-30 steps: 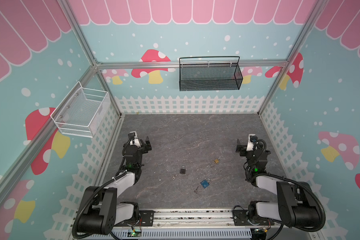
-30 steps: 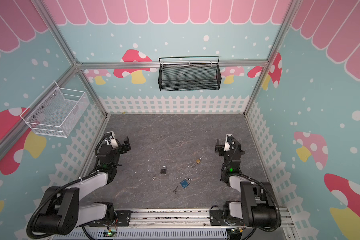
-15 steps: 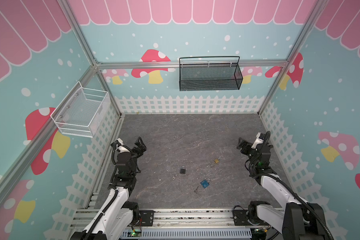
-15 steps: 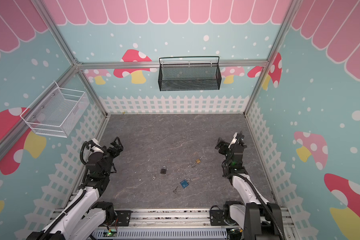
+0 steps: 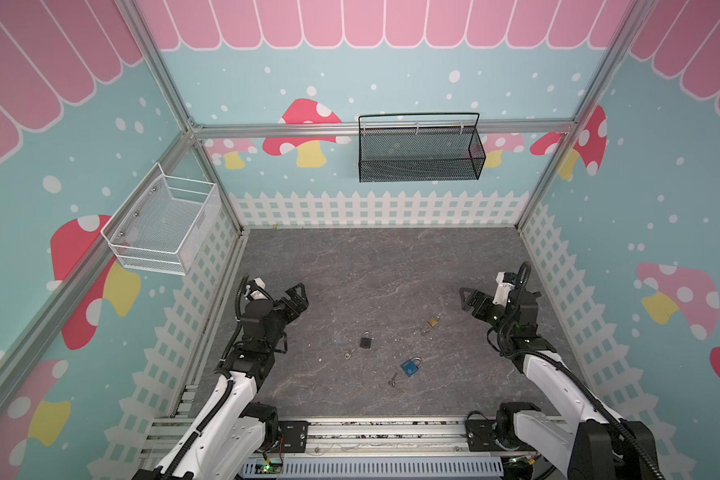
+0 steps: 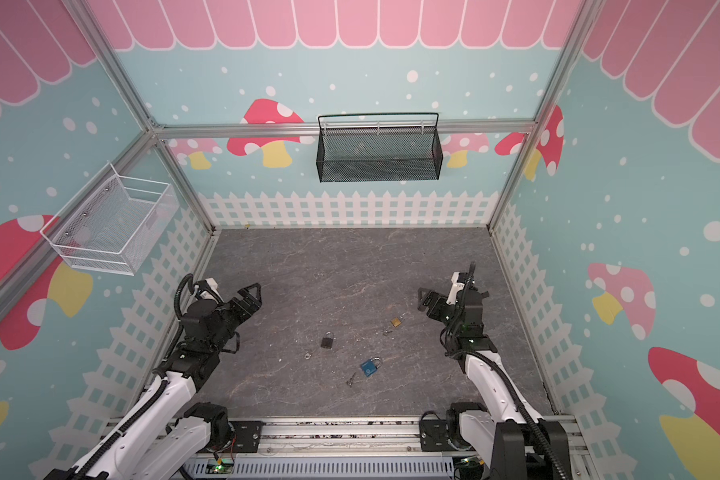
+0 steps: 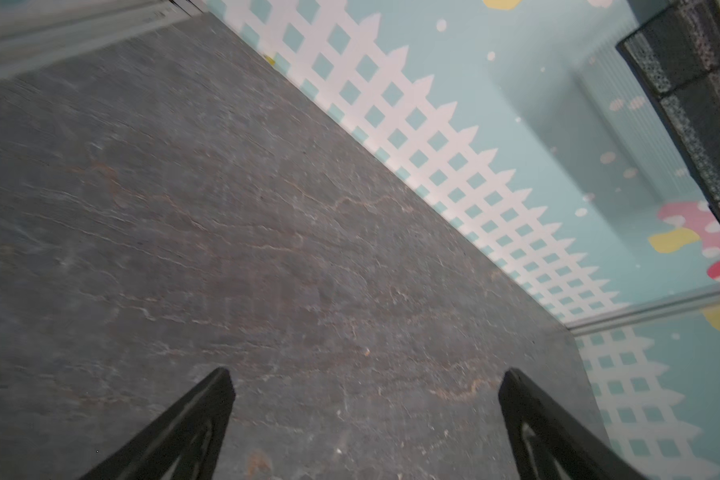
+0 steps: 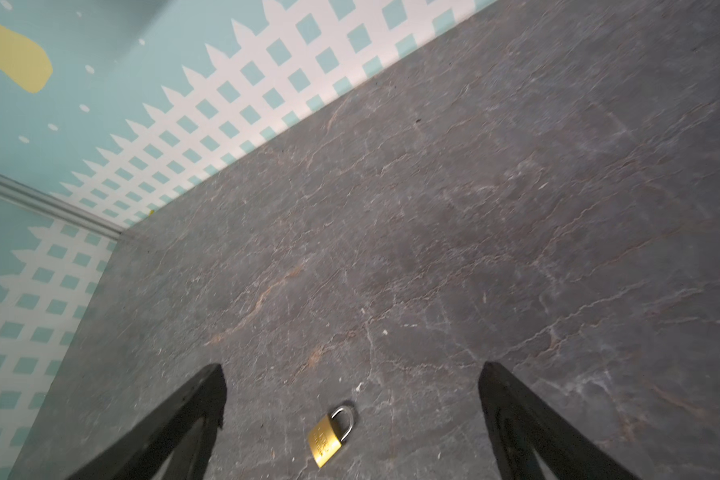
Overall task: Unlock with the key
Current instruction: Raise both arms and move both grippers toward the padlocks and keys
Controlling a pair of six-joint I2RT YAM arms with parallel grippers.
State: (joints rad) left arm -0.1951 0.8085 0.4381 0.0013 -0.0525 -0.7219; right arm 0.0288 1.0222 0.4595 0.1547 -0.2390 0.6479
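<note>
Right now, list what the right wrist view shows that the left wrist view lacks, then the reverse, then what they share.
Only the right wrist view: a brass padlock lying flat on the table, in line with the gap of the right gripper.
Only the left wrist view: a corner of the black mesh basket on the wall, and the left gripper with no lock or key in sight.
Shared: the grey table, the white fence print on the teal wall, and open jaws holding nothing.
</note>
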